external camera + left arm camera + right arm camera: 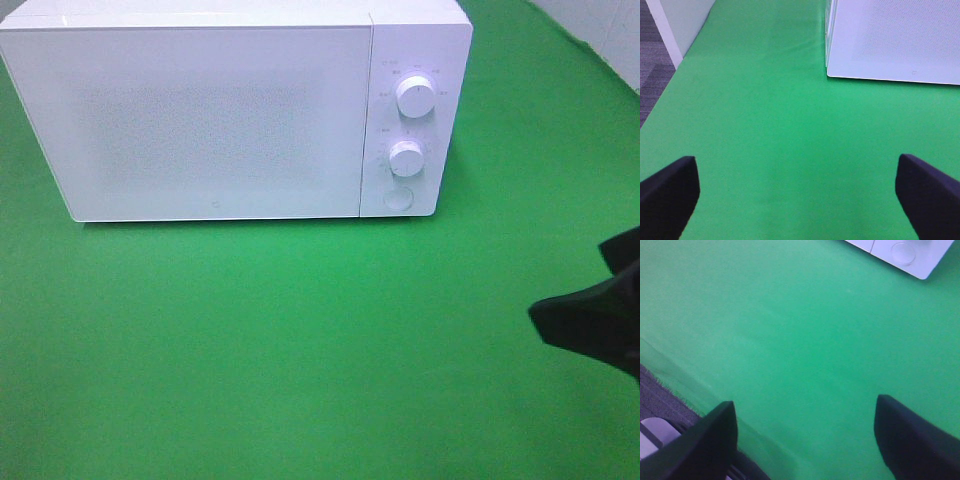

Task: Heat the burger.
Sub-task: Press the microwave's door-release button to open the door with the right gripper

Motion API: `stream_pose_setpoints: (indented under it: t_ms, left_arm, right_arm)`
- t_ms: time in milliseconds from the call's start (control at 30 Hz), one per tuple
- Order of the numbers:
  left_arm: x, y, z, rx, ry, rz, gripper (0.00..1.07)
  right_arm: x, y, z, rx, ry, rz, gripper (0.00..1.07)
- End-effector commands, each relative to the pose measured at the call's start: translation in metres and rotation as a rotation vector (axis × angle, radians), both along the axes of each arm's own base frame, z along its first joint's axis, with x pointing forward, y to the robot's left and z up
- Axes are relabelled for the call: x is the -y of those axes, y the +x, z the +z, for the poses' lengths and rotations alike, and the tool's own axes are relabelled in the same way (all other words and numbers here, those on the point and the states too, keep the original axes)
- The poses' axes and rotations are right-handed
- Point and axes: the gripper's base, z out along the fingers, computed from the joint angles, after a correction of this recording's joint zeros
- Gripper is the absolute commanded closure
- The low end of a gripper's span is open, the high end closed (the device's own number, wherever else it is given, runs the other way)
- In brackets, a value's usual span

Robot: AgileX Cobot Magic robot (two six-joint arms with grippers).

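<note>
The green table cover (300, 350) carries a white microwave (210, 120) with its door shut. The burger shows in no view, and whether it lies inside cannot be told. The left gripper (797, 195) and right gripper (805, 440) both stand open and empty over cloth. Judged step: approach to the controls, which calls for a square reach to the lower knob (406, 158).

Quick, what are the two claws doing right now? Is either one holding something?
Left claw: open, holding nothing.
Right claw: open, holding nothing.
</note>
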Motion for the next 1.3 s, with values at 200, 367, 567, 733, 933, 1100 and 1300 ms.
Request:
stream_pose_setpoints:
  t_ms: [200, 367, 567, 733, 933, 1100, 1300]
  left_arm:
    - [0.000, -0.002, 0.000, 0.025, 0.003, 0.000, 0.06]
    - [0.000, -0.002, 0.000, 0.025, 0.003, 0.000, 0.06]
    - [0.000, -0.002, 0.000, 0.025, 0.003, 0.000, 0.06]
    - [0.000, -0.002, 0.000, 0.025, 0.003, 0.000, 0.06]
    - [0.000, -0.002, 0.000, 0.025, 0.003, 0.000, 0.06]
    - [0.000, -0.002, 0.000, 0.025, 0.003, 0.000, 0.06]
    - [0.000, -0.001, 0.000, 0.019, 0.002, 0.000, 0.06]
  right_arm:
    - [0.049, -0.019, 0.014, 0.035, -0.013, -0.251, 0.34]
    - [0.067, -0.040, 0.018, 0.065, 0.007, -0.362, 0.34]
    - [0.081, -0.072, 0.019, 0.145, 0.079, -0.480, 0.34]
    - [0.085, -0.086, 0.008, 0.198, 0.104, -0.525, 0.34]
    - [0.087, -0.104, -0.004, 0.328, 0.153, -0.582, 0.34]
    - [0.088, -0.112, -0.005, 0.389, 0.176, -0.588, 0.34]
    - [0.089, -0.115, -0.005, 0.408, 0.181, -0.585, 0.34]
